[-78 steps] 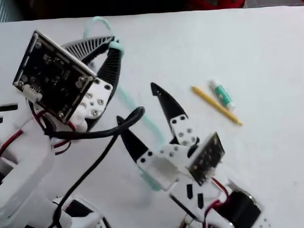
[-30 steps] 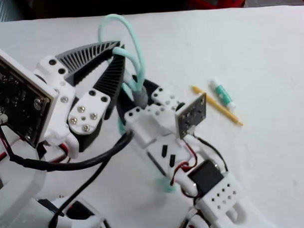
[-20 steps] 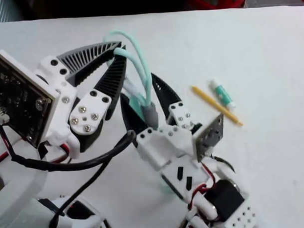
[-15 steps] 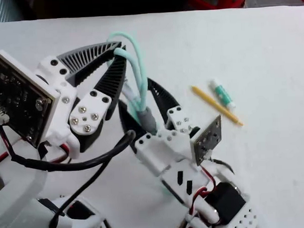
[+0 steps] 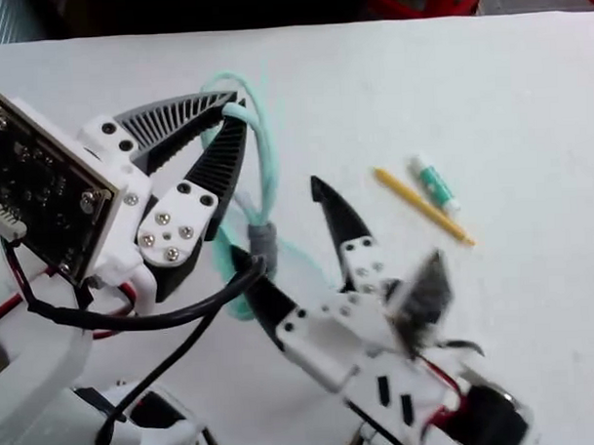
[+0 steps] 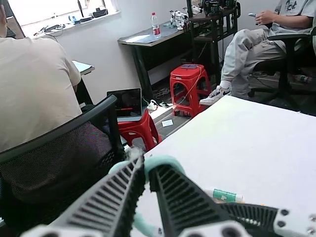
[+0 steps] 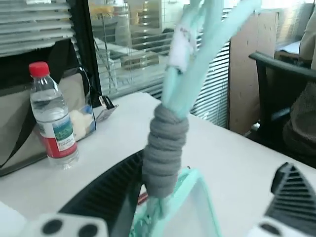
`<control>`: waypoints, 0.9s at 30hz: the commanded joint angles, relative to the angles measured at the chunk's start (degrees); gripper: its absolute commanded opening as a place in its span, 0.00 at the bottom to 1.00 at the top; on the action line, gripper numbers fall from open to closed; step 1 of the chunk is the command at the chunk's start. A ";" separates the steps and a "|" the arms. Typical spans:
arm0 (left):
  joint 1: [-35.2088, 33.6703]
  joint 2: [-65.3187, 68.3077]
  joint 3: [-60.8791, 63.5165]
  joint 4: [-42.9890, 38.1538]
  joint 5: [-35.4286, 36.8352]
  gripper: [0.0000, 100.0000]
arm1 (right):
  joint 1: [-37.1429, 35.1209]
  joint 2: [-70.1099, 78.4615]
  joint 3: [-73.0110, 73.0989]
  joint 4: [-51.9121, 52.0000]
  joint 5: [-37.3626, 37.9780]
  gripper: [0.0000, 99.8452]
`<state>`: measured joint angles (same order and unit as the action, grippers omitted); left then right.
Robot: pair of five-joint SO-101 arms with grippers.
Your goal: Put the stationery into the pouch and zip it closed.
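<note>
The right hand [image 5: 275, 218] has drawn back toward its base but still straddles the grey wound sleeve [image 5: 262, 241] of the cord. Its fingers now stand wide apart with nothing between them but air and the hanging cord.

The left hand [image 5: 229, 100] is clamped on the mint-green cord loop [image 5: 265, 136], held above the white desk [image 5: 527, 107]. This is judged to be a way of tethering and steadying the translucent mint-edged pouch [image 7: 183, 205], which lies low between the two arms and is largely covered by them.

The stationery is not yet in. The yellow pencil [image 5: 423, 206] and the white glue stick with a green label [image 5: 432, 182] lie just beside each other on the desk, on the right arm's side and well apart from the pouch. The open right hand is the nearer one, so the pickup probably falls to it.

Writing: the glue stick's label carries print too small to read, and nothing legible shows on the pouch or pencil.
</note>
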<state>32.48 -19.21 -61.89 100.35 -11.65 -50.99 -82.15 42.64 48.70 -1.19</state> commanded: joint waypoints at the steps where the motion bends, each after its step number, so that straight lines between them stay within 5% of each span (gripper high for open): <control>1: 0.57 -0.84 -1.14 -0.09 0.26 0.02 | -0.66 -3.91 -3.34 0.57 0.70 0.38; 8: 0.66 -0.66 -0.97 -0.09 0.44 0.02 | -8.31 -4.70 -2.37 2.33 1.05 0.38; 13: 0.66 -0.75 -1.41 -0.18 0.53 0.02 | -7.16 -4.62 -0.53 2.15 1.14 0.37; 18: 0.66 -0.48 -0.97 -0.18 0.62 0.02 | -6.64 -4.62 -1.67 -0.04 4.57 0.25; 27: 2.42 -0.84 -1.41 -0.26 0.53 0.02 | -6.73 4.18 -2.73 -6.29 5.89 0.29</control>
<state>35.38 -19.21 -61.89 100.35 -11.65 -58.02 -80.92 42.29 44.57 4.09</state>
